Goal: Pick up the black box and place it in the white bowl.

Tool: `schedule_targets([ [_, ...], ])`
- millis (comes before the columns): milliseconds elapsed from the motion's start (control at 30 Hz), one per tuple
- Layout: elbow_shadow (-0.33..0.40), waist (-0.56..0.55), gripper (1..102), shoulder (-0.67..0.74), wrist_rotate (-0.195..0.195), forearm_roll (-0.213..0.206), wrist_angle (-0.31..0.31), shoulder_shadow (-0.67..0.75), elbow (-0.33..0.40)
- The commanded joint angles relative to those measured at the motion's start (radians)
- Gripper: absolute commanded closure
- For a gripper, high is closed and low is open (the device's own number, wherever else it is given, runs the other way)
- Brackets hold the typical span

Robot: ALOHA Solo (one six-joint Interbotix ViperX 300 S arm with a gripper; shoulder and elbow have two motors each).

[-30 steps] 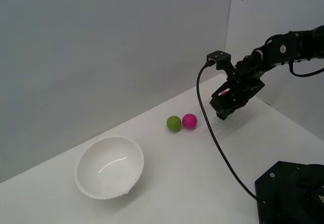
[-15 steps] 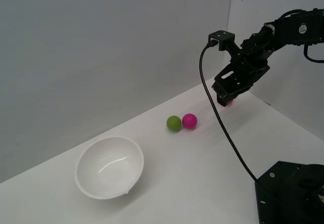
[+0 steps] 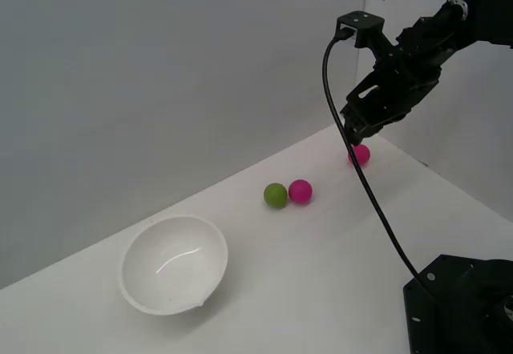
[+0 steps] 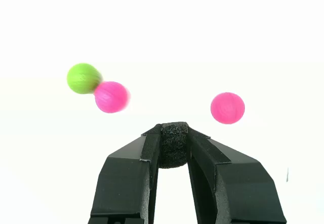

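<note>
Three small balls on the white table (image 3: 321, 258): green ball (image 3: 275, 195) and pink ball (image 3: 300, 191) touching each other near the middle, second pink ball (image 3: 360, 154) lying apart toward the far edge, at the exterior view's right. Raised well above that surface, near the far corner: gripper (image 3: 358, 137), hanging almost over the lone pink ball. Clamped between its fingertips, as seen from the wrist: black box (image 4: 174, 144), a small rough-textured cube, both jaws pressed against its sides and opened only as wide as the cube. Hard to make out in the exterior view, dark against the dark gripper. White bowl (image 3: 174, 264) well apart from the gripper, at the exterior view's left, tilted slightly, nothing visible inside. Green and pink pair lying between bowl and gripper. Black cable (image 3: 365, 186) drooping from the wrist camera mount down across the table to a black base block (image 3: 457, 306) at the near right corner. Grey wall (image 3: 160, 74) behind.
</note>
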Motion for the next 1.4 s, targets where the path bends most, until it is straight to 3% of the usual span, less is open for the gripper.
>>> schedule_targets([
  [0, -0.04, -0.009, 100, 0.021, -0.003, -0.012, 0.018, 0.029, -0.031],
  [1033, -0.13, -0.44, 100, 0.035, -0.189, -0.023, 0.018, 0.043, -0.121],
  [1367, -0.133, -0.557, 100, 0.015, -0.238, -0.043, -0.029, 0.02, -0.124],
])
